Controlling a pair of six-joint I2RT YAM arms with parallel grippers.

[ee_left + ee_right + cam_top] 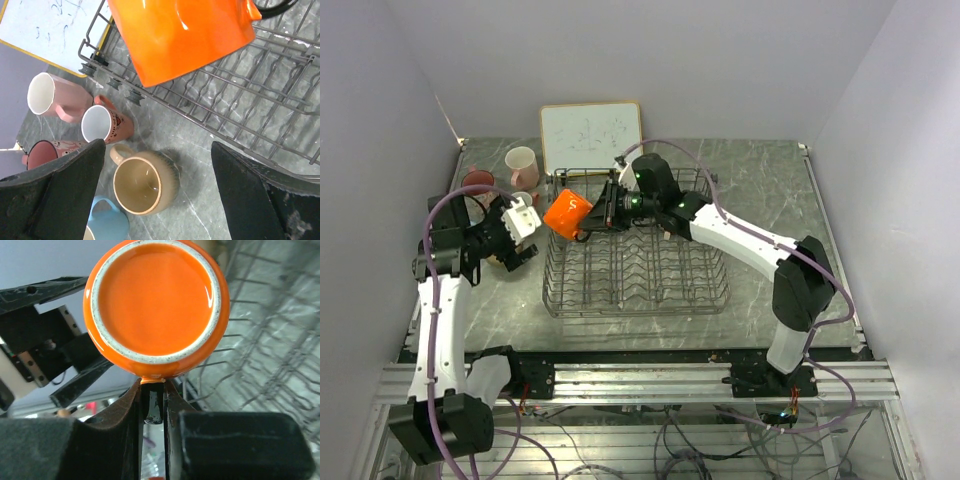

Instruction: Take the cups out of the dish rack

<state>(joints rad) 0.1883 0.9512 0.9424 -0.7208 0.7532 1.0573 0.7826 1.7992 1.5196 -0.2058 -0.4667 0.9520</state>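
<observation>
My right gripper (603,212) is shut on the handle of the orange mug (566,214) and holds it in the air over the left edge of the dish rack (548,290). In the right wrist view the mug's base (157,300) faces the camera above the closed right gripper (152,385). My left gripper (517,252) is open and empty, left of the rack. In the left wrist view it (157,145) hangs above a tan mug (144,182). Beside that stand a light blue mug (107,222), a salmon mug (105,124), a pink mug (52,95) and a dark pink mug (47,152). The orange mug (185,35) is overhead.
A wood-framed whiteboard (591,135) leans at the back behind the rack. The unloaded mugs cluster on the table's left side, around the pink one (522,165). The rack's wire tines (240,100) lie close to the right of my left gripper. Walls close in on both sides.
</observation>
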